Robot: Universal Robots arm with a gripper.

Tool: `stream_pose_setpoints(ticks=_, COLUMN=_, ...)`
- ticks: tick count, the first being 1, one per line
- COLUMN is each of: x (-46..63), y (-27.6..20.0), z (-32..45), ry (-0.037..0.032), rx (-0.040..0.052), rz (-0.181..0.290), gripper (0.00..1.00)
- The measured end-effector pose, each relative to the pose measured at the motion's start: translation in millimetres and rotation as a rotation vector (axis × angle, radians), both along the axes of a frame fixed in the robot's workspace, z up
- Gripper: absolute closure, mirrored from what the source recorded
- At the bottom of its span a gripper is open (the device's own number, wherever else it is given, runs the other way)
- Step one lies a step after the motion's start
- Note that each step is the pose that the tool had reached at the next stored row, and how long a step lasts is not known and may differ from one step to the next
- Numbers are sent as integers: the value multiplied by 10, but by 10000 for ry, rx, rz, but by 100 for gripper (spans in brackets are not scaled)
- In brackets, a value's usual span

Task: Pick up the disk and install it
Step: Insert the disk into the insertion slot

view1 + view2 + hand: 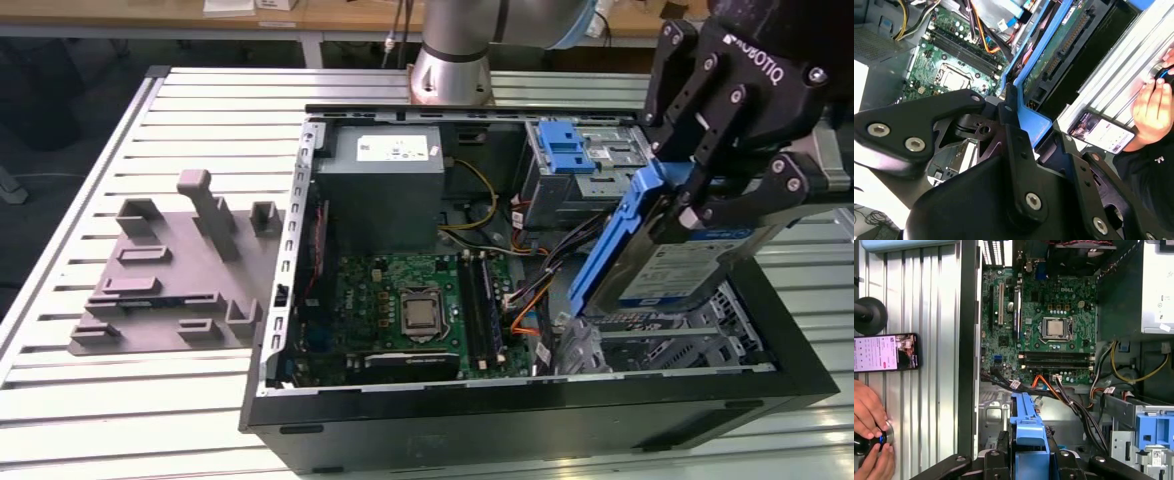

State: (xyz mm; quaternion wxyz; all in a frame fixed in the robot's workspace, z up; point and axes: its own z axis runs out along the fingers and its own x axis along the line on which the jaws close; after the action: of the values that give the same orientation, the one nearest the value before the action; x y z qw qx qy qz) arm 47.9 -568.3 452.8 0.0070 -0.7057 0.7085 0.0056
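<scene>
The disk (pixel 663 268), a silver drive with a white-and-blue label in a blue plastic carrier, hangs tilted on edge over the open computer case (pixel 534 405), on the exterior view's right. My gripper (pixel 697 203) is shut on its upper end. In the second wrist view the disk (pixel 1053 47) shows its green circuit side and blue frame past the black gripper (pixel 1013 116). The first wrist view has the blue carrier (pixel 1028 427) sticking out from the gripper (pixel 1027 459) above the case's drive bay area.
Inside the case lie the motherboard (pixel 414 300), a grey metal box (pixel 387 180), a grey cage with a blue latch (pixel 567 150) and loose cables (pixel 1064 390). A grey fixture (pixel 174 270) sits on the slatted table. A phone (pixel 885 352) and a person's hand (pixel 869 415) are beside the case.
</scene>
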Motion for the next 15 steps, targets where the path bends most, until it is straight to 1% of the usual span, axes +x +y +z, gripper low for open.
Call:
stream_pose_setpoints(ticks=6, x=113, y=0, z=-14, ry=-2, rx=-2, rz=0, gripper=64)
stream_pose_setpoints(ticks=15, x=186, y=0, z=-62, ry=-16, rx=-1, rz=-1, gripper=64)
